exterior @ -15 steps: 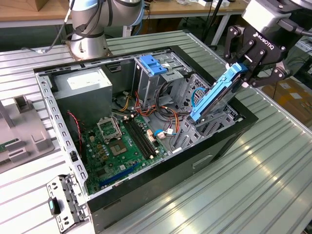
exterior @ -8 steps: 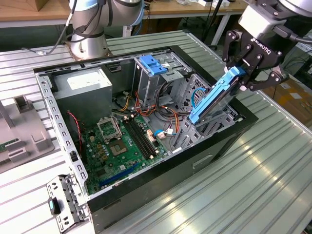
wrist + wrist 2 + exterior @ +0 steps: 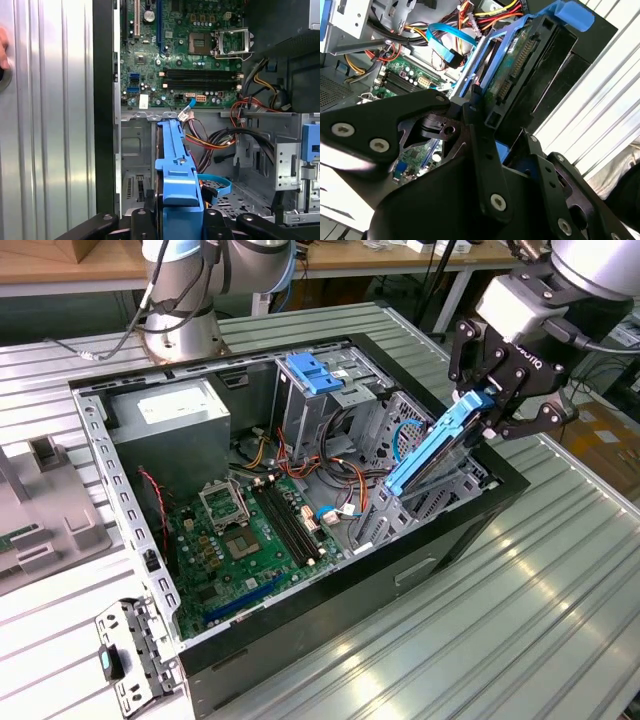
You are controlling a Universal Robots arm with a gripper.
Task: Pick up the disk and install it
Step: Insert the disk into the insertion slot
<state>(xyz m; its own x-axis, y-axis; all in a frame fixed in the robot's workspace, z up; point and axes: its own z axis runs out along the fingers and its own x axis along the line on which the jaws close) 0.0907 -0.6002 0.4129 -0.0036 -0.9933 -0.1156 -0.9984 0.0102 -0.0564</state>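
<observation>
The disk [image 3: 430,455] is a flat drive in a blue plastic carrier, held tilted with its lower end inside the drive bay at the open computer case's [image 3: 470,530] side, on the exterior view's right. My gripper [image 3: 487,405] is shut on the carrier's upper end, above the case rim. In the second wrist view the disk [image 3: 520,60] shows its connector edge, with my gripper [image 3: 507,150] clamped on either side. In the first wrist view the disk's blue carrier [image 3: 175,170] runs away from my gripper [image 3: 180,220] toward the metal bay wall.
Inside the case lie the motherboard [image 3: 245,540], coloured cables [image 3: 340,480], a grey power-supply box [image 3: 170,425] and a metal cage topped by a blue bracket [image 3: 315,372]. A grey fixture [image 3: 40,510] and a loose panel [image 3: 130,655] lie on the exterior view's left. Part of a hand [image 3: 2,47] shows in the first wrist view.
</observation>
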